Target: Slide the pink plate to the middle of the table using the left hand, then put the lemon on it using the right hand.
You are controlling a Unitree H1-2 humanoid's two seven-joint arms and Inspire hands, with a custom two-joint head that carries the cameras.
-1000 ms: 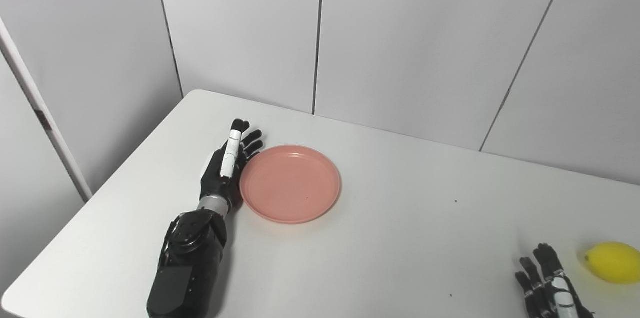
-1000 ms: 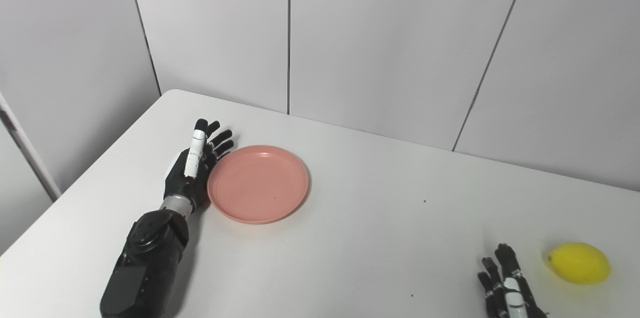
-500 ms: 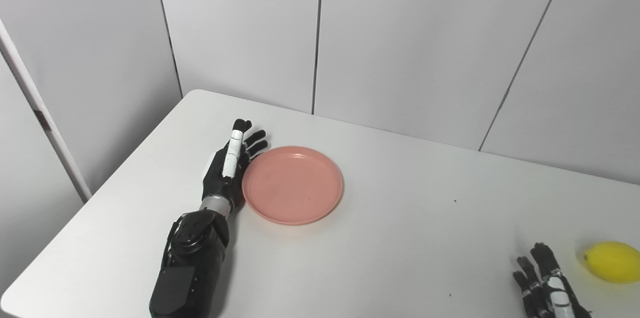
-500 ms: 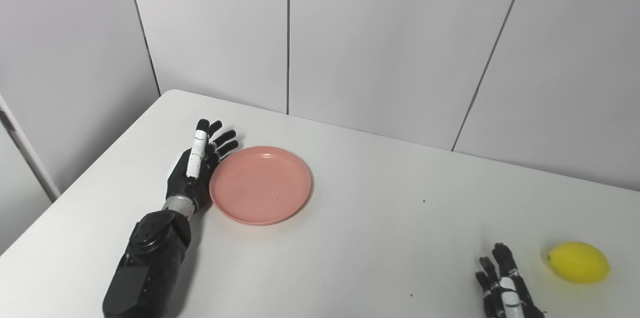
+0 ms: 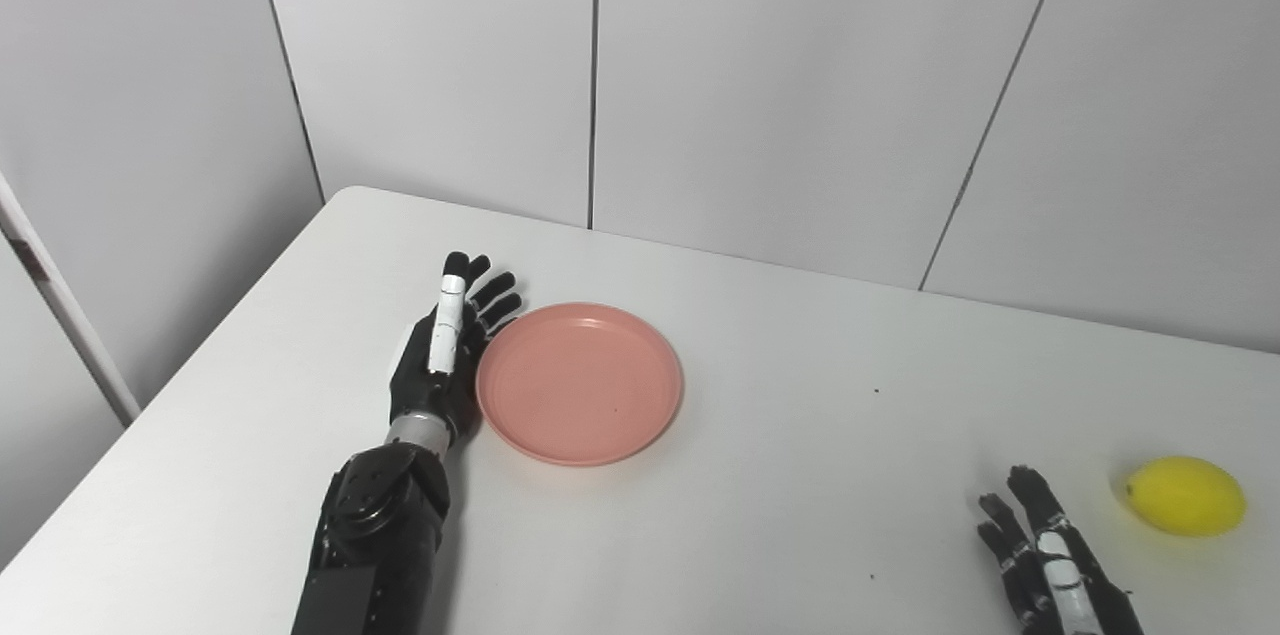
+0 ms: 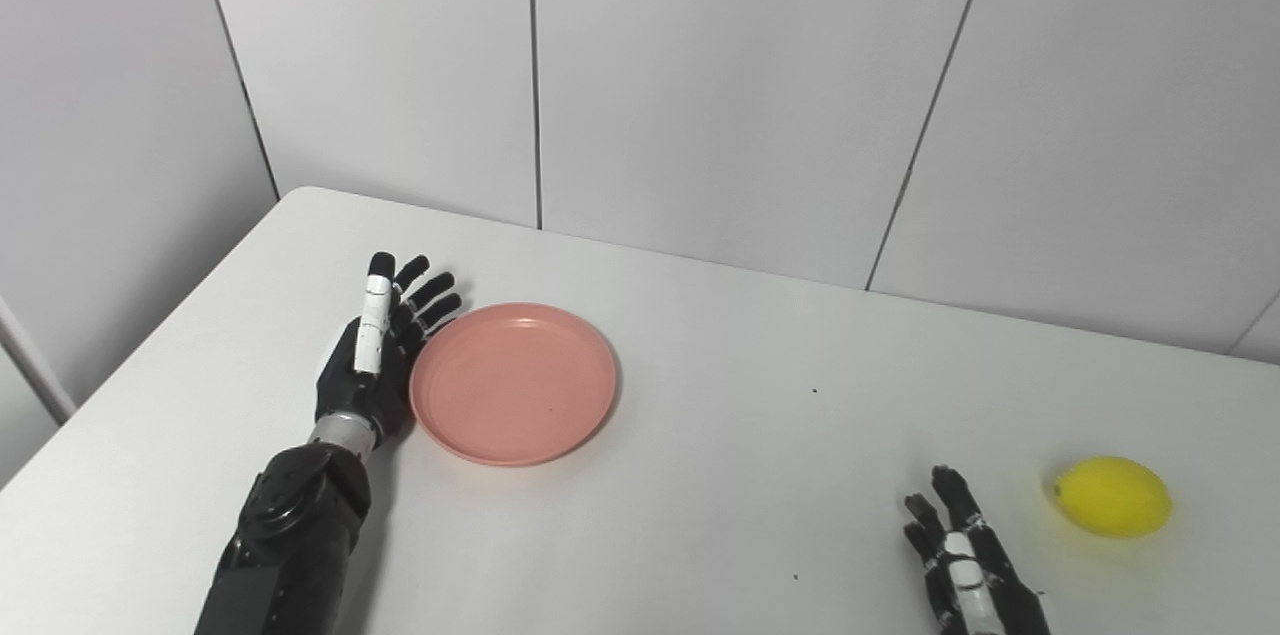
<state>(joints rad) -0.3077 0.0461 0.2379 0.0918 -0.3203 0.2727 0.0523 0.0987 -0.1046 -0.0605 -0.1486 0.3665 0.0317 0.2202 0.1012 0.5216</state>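
— Pink plate (image 5: pixel 580 383) sits left of the table's middle, flat on the white table (image 5: pixel 800 475), with the left hand (image 5: pixel 440 355) set edge-on against its left rim. How should the push go?

— Keep the palm low against the rim and press rightward through the plate's centre line. Off-centre and it will likely spin away round the fingertips. The fingers are straight and a little fanned, holding nothing, which suits a shove; I'd not curl them over the lip.

— And the lemon (image 6: pixel 1113 497)?

— It lies near the right edge, well apart from the plate. The right hand (image 6: pixel 965 560) rests just left of it, fingers spread, empty, not touching it.

— Anything you can't make out?

— Whether the left palm truly touches the rim or only stands beside it; the hand's own bulk hides the seam. The right hand's wrist and palm are cut off by the picture's bottom edge, and its thumb isn't clear.
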